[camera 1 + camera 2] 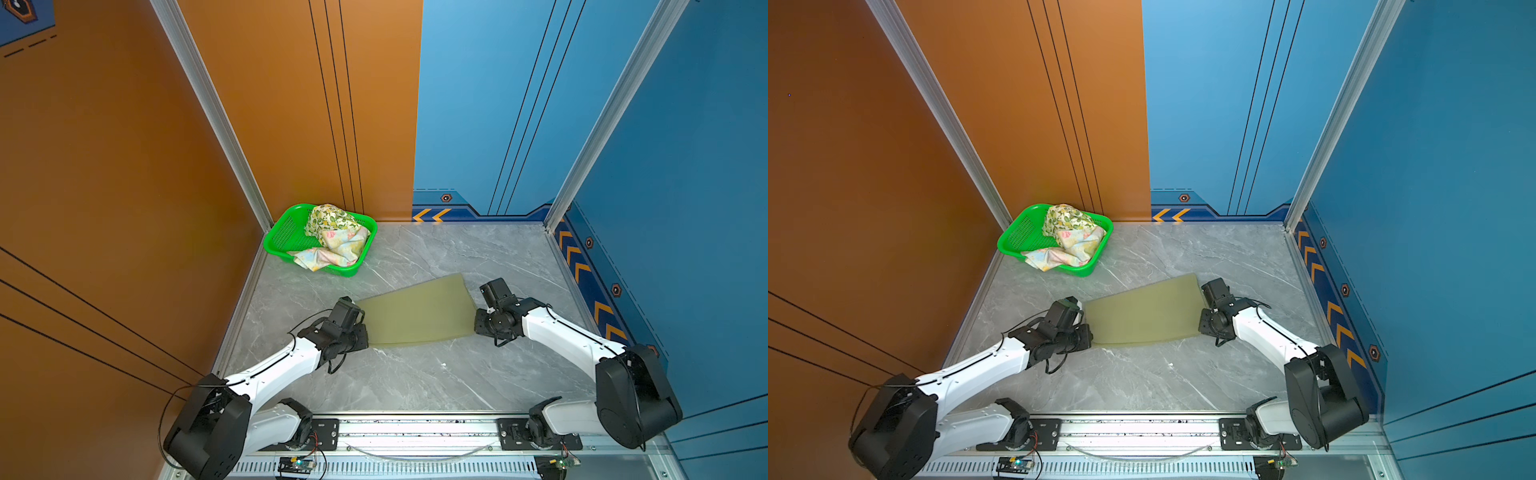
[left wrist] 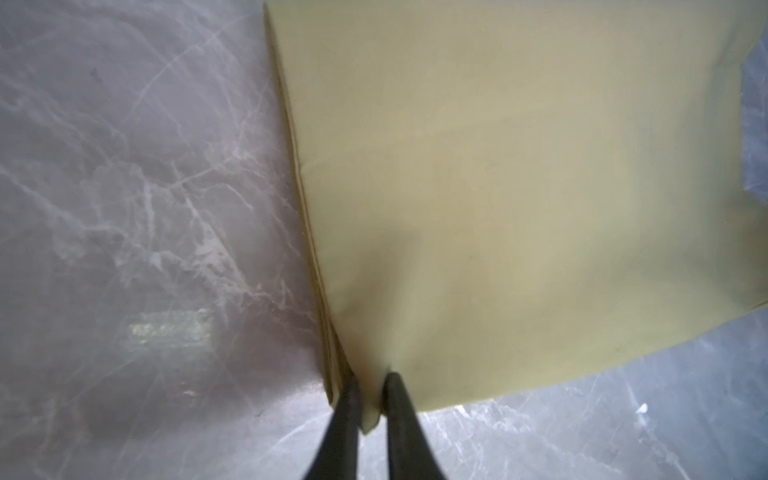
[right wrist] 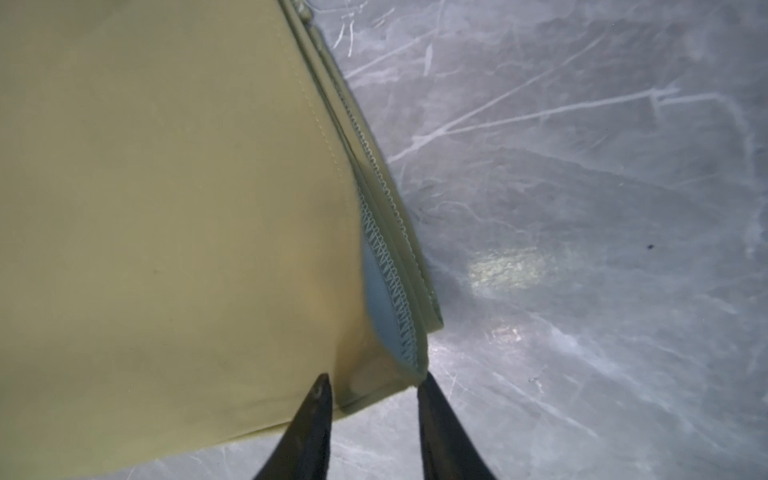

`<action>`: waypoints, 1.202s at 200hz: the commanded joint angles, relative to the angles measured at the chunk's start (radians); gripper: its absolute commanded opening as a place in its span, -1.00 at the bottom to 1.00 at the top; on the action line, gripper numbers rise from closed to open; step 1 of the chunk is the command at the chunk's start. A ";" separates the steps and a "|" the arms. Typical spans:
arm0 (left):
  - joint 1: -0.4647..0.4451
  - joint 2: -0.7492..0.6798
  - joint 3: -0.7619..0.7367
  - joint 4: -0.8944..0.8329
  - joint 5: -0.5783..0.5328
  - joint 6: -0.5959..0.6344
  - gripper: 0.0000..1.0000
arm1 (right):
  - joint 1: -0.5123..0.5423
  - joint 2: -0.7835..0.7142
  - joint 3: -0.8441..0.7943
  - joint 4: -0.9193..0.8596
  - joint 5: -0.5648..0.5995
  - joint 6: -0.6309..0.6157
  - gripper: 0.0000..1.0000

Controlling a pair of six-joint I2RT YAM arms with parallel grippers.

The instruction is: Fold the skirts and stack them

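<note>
I'm watching the olive-green skirt [image 1: 415, 316] lying flat and folded in the middle of the counter [image 1: 415, 374], stacked layers showing along its side edges. The left gripper [image 2: 372, 395] is sitting at its near left corner, fingers [image 2: 399, 411] slightly apart with the cloth tip between them; I cannot tell whether they are pinching it. The right gripper [image 3: 374, 386] is straddling the near right corner, fingers clearly apart. The lemon-print skirt [image 1: 330, 220] and the pastel flowered skirt [image 1: 336, 249] are lying crumpled in the green basket [image 1: 282, 232], which is sitting in the counter's far left corner
</note>
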 commanded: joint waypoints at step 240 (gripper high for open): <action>0.065 0.354 0.179 0.040 0.021 0.032 0.34 | -0.111 0.207 0.198 0.102 -0.082 -0.180 0.40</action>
